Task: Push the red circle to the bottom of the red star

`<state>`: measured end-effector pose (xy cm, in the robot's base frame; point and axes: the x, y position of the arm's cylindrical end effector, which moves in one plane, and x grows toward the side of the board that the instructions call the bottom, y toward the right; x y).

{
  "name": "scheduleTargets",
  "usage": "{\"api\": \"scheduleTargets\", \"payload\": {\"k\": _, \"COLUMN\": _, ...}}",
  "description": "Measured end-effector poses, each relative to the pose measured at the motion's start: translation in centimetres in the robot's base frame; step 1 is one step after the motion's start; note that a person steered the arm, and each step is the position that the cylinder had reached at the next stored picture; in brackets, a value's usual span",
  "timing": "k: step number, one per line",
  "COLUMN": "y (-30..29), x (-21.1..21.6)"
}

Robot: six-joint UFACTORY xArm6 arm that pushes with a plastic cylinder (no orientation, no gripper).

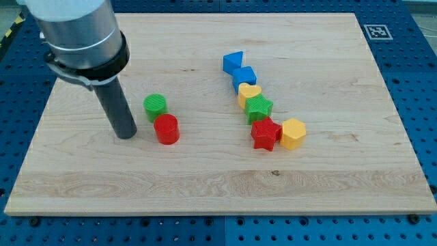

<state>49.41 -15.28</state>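
The red circle point(166, 129) stands on the wooden board left of centre, touching the green circle point(156, 106) just above and left of it. The red star point(265, 134) lies to the right of centre, touching the yellow hexagon point(293, 133) on its right and the green star point(259, 108) above it. My tip point(125, 134) rests on the board just left of the red circle, a small gap apart, and below-left of the green circle.
A chain of blocks runs up from the green star: a yellow heart point(250, 93), a blue cube point(244, 76) and another blue block point(233, 62). The board point(218, 205) lies on a blue pegboard. A fiducial marker point(377, 31) sits at the top right corner.
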Motion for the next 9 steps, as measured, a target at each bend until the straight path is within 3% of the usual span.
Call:
{"api": "scheduleTargets", "payload": {"k": 3, "y": 2.4, "x": -1.4}}
{"api": "scheduleTargets", "payload": {"k": 9, "y": 9.9, "x": 3.2}}
